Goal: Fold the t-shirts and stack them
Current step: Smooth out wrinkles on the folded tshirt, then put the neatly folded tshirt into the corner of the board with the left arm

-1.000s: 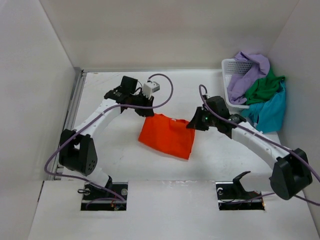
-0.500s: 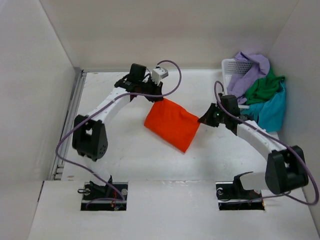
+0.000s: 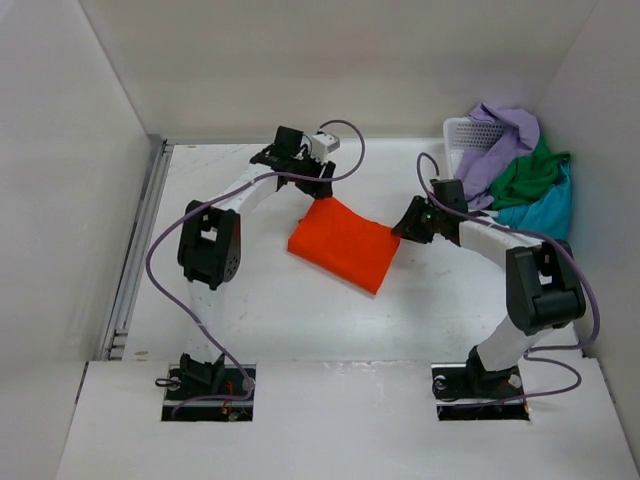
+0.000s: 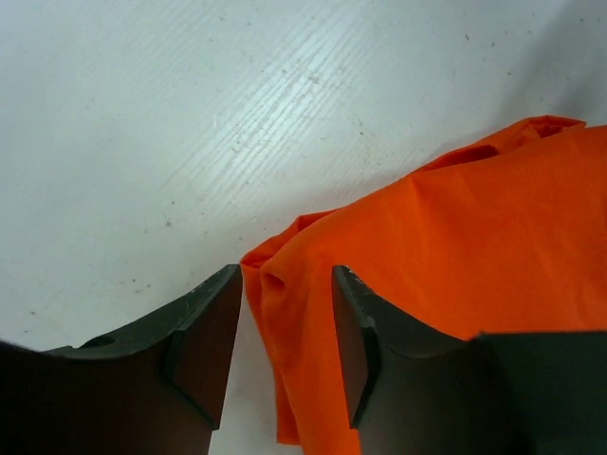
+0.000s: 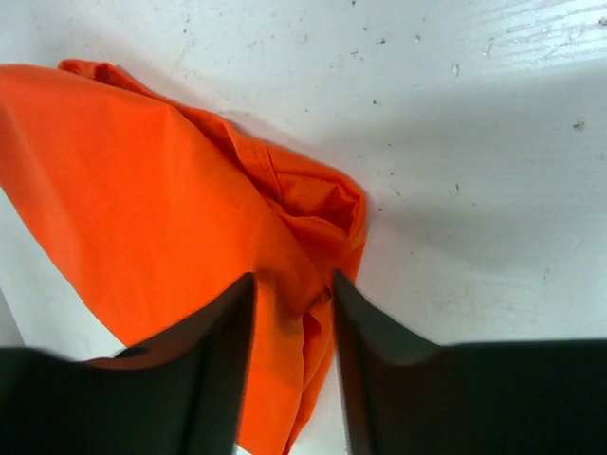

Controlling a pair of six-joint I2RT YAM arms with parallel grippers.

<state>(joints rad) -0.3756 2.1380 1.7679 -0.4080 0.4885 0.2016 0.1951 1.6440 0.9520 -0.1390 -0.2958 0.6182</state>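
Observation:
The orange t-shirt lies folded into a rough rectangle on the table's middle. My left gripper hovers over its far-left corner, jaws open, a loose fold of the orange cloth lying between the fingers. At the shirt's right corner my right gripper is also open, and the bunched orange corner sits in the gap. The lavender t-shirt, green t-shirt and teal t-shirt hang heaped over the basket at the back right.
A white mesh basket stands in the far right corner under the heaped shirts. White walls close in the table on the left, back and right. A metal rail runs along the left edge.
Both arms carried the orange shirt toward the back and laid it down. Both grippers, shut on its corners before, have opened and let the cloth go.

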